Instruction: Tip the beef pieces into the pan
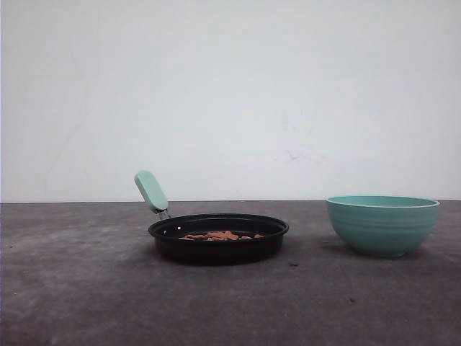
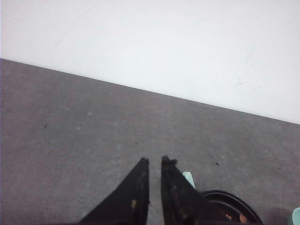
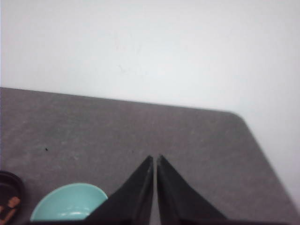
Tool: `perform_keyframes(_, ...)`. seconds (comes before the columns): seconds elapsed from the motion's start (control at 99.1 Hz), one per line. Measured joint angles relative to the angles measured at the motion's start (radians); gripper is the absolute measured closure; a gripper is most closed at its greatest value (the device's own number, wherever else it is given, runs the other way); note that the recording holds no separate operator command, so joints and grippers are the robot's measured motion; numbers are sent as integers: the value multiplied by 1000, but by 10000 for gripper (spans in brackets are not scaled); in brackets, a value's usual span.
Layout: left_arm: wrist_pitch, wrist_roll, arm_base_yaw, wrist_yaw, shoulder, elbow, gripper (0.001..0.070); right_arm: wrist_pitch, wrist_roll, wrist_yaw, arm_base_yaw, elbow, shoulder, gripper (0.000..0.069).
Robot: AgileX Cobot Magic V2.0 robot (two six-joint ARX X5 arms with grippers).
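Beef pieces (image 1: 220,236) lie in a loose low heap on the floor of the pan (image 1: 218,245), slightly toward its centre; none visible on the table (image 1: 86,288) around it. Judgement: the pour looks complete. Pan sits flat on the table, mint-green handle (image 1: 150,190) angled up and away toward the back left. Teal bowl (image 1: 382,223) stands upright to the right of the pan, well apart; its interior, seen from the right wrist view, appears bare, consistent with it having been the source vessel. Left gripper (image 2: 155,161) hangs above the table near the pan handle, fingers nearly together with a narrow gap, holding nothing. Right gripper (image 3: 155,158) hangs just by the bowl, fingers closed tip to tip, also carrying nothing. Both arms are clear of the 2 vessels, so nothing risks being knocked.
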Motion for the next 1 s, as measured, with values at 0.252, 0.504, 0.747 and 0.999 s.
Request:
perform_keyframes(0.252, 0, 0, 0, 0, 0, 0, 688, 203, 82, -79, -80, -497, -242, 680)
perform_keyframes(0.504, 2, 0, 0, 0, 0, 0, 688, 265, 126, -190, -104, -623, -292, 680)
perform_keyframes(0.747, 0, 0, 0, 0, -5, 0, 688, 270, 126, -185, -101, -624, -292, 680)
perform_keyframes(0.999, 0, 0, -1, 0, -5, 0, 688, 276, 126, -185, -101, -626, -292, 680)
